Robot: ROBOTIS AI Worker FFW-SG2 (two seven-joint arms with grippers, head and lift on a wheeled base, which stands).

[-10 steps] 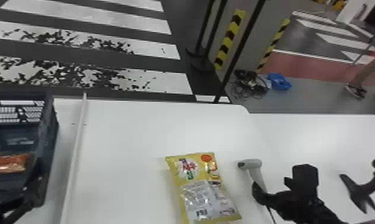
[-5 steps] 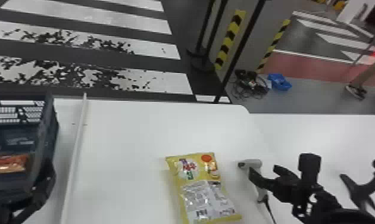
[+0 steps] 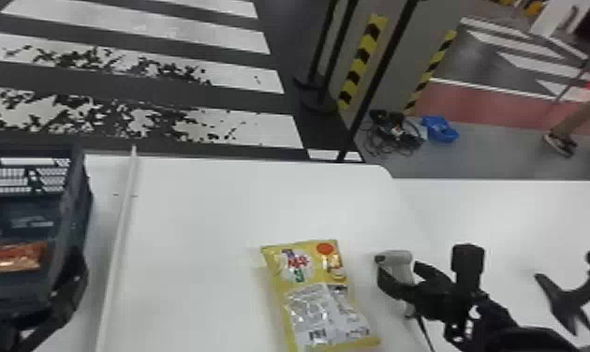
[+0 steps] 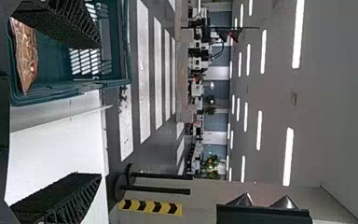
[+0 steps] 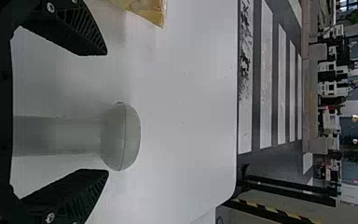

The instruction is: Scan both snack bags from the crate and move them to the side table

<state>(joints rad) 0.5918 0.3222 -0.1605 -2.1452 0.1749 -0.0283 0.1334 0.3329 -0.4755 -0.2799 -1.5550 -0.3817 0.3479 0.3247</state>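
Note:
My right gripper (image 3: 401,281) is around the grey handheld scanner (image 3: 398,260) on the white table. In the right wrist view the right gripper (image 5: 107,112) stands open, the scanner (image 5: 121,136) between its fingers with a gap on both sides. A yellow snack bag (image 3: 315,299) lies flat left of the scanner; its corner (image 5: 151,11) shows in the right wrist view. An orange-brown snack bag (image 3: 13,256) rests inside the dark crate (image 3: 76,206). Beside the crate's right wall is my left gripper (image 3: 69,285), parked; in the left wrist view that left gripper (image 4: 100,112) is open.
A white rail (image 3: 118,238) crosses the table between crate and yellow bag. On the right, a second white table (image 3: 519,210) adjoins, with a black stand (image 3: 565,299) on it. Black posts stand behind the tables.
The right gripper has moved left and away from the robot, onto the scanner. The left arm shifted at the crate's right side, then stayed nearly still. Both bags stayed put.

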